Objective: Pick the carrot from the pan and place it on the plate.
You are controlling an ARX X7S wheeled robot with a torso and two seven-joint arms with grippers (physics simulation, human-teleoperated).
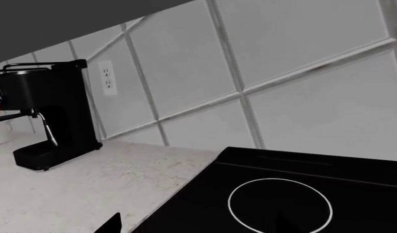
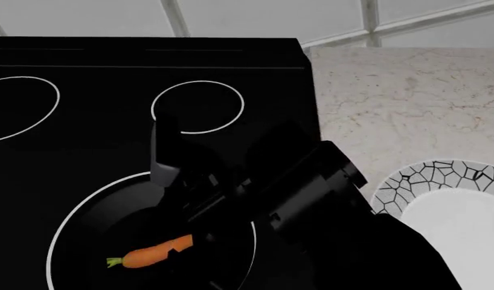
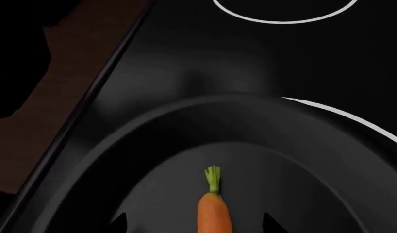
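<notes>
The carrot point(image 2: 150, 254) lies in the black pan point(image 2: 94, 241) on the front burner of the stove, its green stem pointing left. In the right wrist view the carrot point(image 3: 214, 213) lies on the pan's floor point(image 3: 153, 160) between my two open fingertips. My right gripper point(image 3: 195, 224) is open and low over the pan, straddling the carrot's thicker part; I cannot tell if it touches. In the head view the right arm point(image 2: 311, 187) covers the carrot's tip. The plate point(image 2: 428, 181) sits on the counter to the right. My left gripper point(image 1: 198, 228) looks open and empty, with one fingertip point(image 1: 111, 224) showing.
The black stovetop point(image 2: 110, 60) has white burner rings point(image 2: 197, 107). A marble counter point(image 2: 400, 96) lies right of it, with a tiled wall behind. In the left wrist view a black coffee machine point(image 1: 46, 116) stands on the counter beside a wall outlet point(image 1: 107, 77).
</notes>
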